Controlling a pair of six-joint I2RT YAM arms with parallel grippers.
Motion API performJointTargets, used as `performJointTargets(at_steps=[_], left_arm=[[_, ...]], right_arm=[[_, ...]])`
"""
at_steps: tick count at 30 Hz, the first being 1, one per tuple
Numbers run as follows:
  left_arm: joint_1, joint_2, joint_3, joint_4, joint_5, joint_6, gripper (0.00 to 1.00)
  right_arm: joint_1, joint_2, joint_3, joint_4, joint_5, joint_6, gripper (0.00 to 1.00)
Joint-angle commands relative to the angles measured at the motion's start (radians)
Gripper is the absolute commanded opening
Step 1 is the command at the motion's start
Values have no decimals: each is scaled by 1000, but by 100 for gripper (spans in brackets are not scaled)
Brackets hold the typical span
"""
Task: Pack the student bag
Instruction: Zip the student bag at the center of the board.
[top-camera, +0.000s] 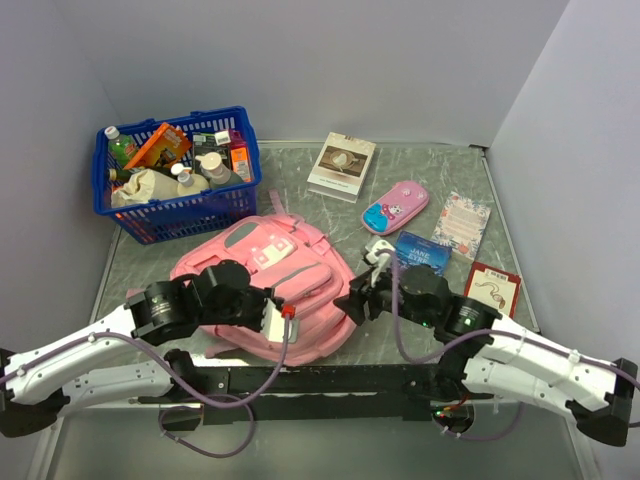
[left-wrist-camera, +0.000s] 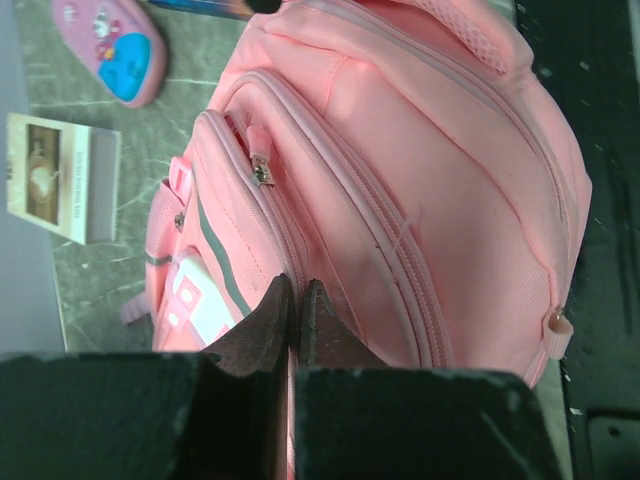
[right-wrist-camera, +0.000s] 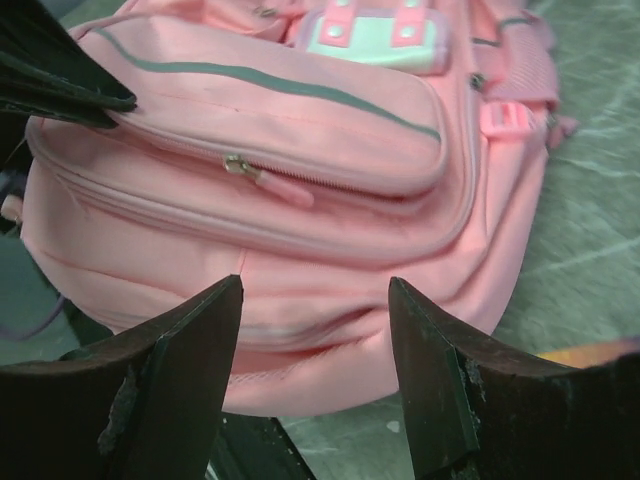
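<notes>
The student bag (top-camera: 285, 275), a soft pink backpack with a grey stripe, lies flat in the middle of the table between both arms. My left gripper (top-camera: 268, 312) is on its near left part. In the left wrist view the left gripper (left-wrist-camera: 298, 285) is shut, pinching a thin fold of the student bag (left-wrist-camera: 420, 170) near the front pocket seam. My right gripper (top-camera: 365, 290) is at the bag's right side. It (right-wrist-camera: 315, 285) stands open, its fingers either side of the student bag's (right-wrist-camera: 300, 130) lower edge, nothing gripped. A metal zipper pull (right-wrist-camera: 240, 165) shows on the closed pocket.
A blue basket (top-camera: 210, 205) full of bottles and packets stands at the back left. A white book (top-camera: 341, 165), a pink-and-blue pencil case (top-camera: 395, 207), a blue book (top-camera: 422, 250), a floral notebook (top-camera: 462, 222) and a red booklet (top-camera: 492, 285) lie right of the bag.
</notes>
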Motion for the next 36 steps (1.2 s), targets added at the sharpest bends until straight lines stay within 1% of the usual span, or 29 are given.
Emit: performJointTargets(at_steps=[1, 4, 7, 9, 13, 17, 22, 23, 29, 36], left_arm=[[-1, -23, 23, 24, 87, 75, 1], [-1, -5, 41, 21, 96, 64, 1], [-1, -17, 27, 46, 90, 55, 1], [-1, -19, 17, 55, 87, 57, 1], [-1, -29, 3, 61, 84, 54, 1], [-1, -40, -8, 52, 93, 64, 1], [-1, -53, -31, 61, 96, 69, 1], [-1, -54, -32, 69, 96, 63, 1], [-3, -53, -40, 72, 110, 63, 1], [-5, -49, -43, 78, 113, 61, 1]], right_arm=[[-22, 80, 111, 70, -210, -83, 68], [-46, 135, 134, 73, -289, -77, 68], [-52, 182, 140, 82, -352, -49, 67], [-54, 202, 129, 87, -360, -31, 65], [-54, 184, 73, 136, -371, 12, 62], [-55, 175, 2, 193, -355, 23, 62], [-60, 227, -16, 248, -359, 11, 61], [-61, 244, -22, 283, -360, 11, 61], [-68, 290, -36, 339, -385, 12, 60], [-72, 340, -56, 395, -421, 26, 56]])
